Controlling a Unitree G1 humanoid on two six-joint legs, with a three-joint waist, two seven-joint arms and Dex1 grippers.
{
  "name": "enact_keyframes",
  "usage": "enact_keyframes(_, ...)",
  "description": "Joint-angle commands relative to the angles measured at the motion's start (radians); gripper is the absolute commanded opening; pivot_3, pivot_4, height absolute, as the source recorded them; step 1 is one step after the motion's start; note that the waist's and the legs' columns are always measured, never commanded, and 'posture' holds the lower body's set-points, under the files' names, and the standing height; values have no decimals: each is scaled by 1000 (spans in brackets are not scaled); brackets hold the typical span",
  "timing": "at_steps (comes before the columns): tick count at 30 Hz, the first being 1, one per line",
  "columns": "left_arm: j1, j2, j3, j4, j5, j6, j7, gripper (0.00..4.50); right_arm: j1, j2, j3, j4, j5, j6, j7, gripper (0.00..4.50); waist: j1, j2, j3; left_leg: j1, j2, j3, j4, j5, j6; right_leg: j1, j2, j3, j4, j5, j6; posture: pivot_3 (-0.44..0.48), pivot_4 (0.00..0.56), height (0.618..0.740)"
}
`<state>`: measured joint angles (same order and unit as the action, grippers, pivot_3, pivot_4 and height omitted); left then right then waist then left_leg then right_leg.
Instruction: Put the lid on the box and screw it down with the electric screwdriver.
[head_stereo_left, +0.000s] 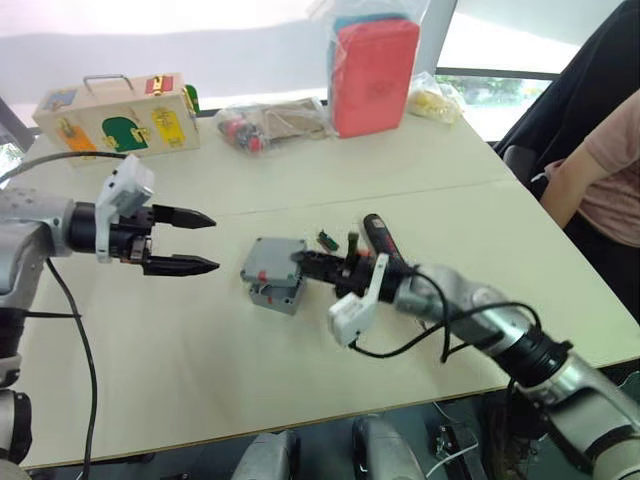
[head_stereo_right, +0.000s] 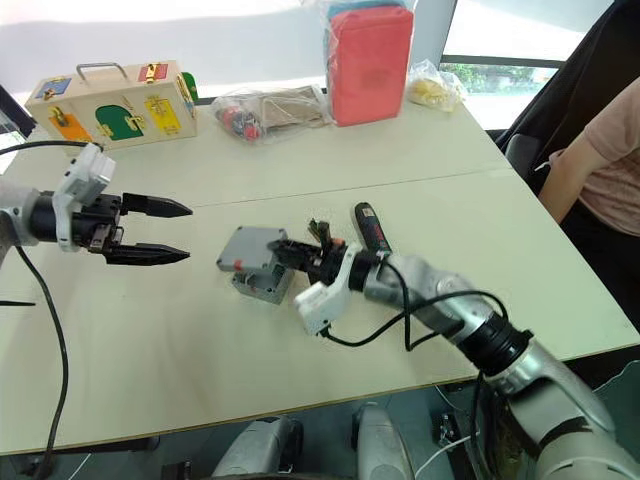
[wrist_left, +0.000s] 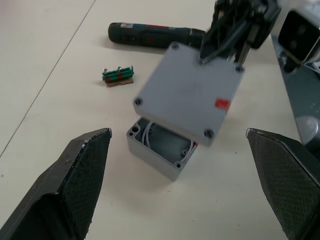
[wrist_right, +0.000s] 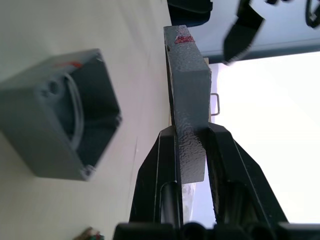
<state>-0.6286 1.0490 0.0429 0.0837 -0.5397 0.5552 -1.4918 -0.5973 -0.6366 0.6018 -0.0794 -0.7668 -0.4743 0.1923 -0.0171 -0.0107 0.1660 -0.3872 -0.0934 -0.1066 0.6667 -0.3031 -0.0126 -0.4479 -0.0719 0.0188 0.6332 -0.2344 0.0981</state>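
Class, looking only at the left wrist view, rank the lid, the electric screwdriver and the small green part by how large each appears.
1. The lid, held over the box, looks largest; being nearer the camera exaggerates it.
2. The electric screwdriver, partly hidden.
3. The small green part, clearly smallest.

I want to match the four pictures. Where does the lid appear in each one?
Left eye: the lid is mid-table, held by the right hand over the box.
Right eye: mid-table again.
Left wrist: centre, above the box.
Right wrist: edge-on between the fingers.
Shared landmark: the lid's red sticker.
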Motion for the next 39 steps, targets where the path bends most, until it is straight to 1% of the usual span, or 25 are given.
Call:
enact_keyframes(1, -32, 8, -6, 10, 17, -26, -31, 4431, 0, 33, -31, -3, -85, -5, -46, 157, -2, 0, 0, 0, 0, 0, 0, 0, 0, 0, 0, 0, 0, 0, 0, 0, 150, 740)
enact_keyframes(5, -53, -10, -20, 29, 34, -46, -34, 4431, 17, 74, -28, 34, -140, 22, -52, 157, -2, 0, 0, 0, 1, 0, 0, 0, 0, 0, 1, 0, 1, 0, 0, 0, 150, 740)
enact_keyframes(14, -23, -25, -11, 7, 40, -57, -28, 4431, 47, 107, -31, 59, -198, 19, -50, 157, -3, 0, 0, 0, 1, 0, 0, 0, 0, 0, 2, 1, 1, 0, 0, 0, 150, 740)
enact_keyframes(39, 13, -34, 1, -37, 32, -54, 22, 4431, 47, 133, -27, 101, -218, 29, -33, 157, -3, 0, 0, 0, 1, 0, 0, 0, 0, 0, 1, 1, 2, 0, 0, 0, 150, 740)
